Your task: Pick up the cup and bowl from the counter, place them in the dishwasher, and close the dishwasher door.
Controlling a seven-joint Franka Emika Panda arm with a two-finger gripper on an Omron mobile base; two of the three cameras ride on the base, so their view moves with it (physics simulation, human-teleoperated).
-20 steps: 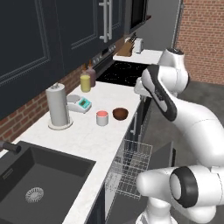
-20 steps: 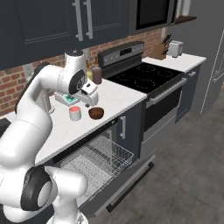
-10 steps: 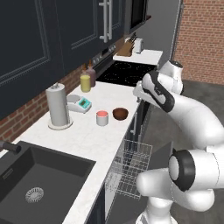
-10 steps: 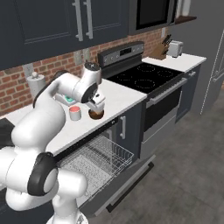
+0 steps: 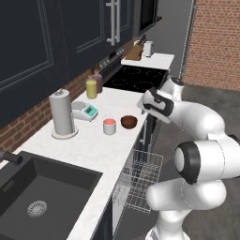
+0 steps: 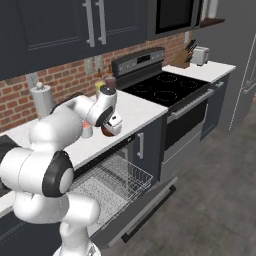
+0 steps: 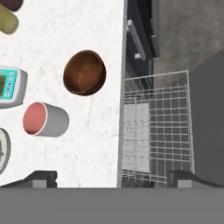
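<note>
Step in hand: approach. The hand [image 5: 142, 106] hangs released above the worktop [image 5: 93, 145] edge. Bowl [image 7: 84, 72] and cup [image 7: 45, 119] stand just beside each other; next, descend onto one.

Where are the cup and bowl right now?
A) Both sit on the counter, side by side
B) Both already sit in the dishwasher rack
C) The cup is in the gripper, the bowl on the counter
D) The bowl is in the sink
A: the cup and the bowl stand apart on the counter, with the gripper open and empty above the counter edge, and the pulled-out dishwasher rack holds nothing.
</note>
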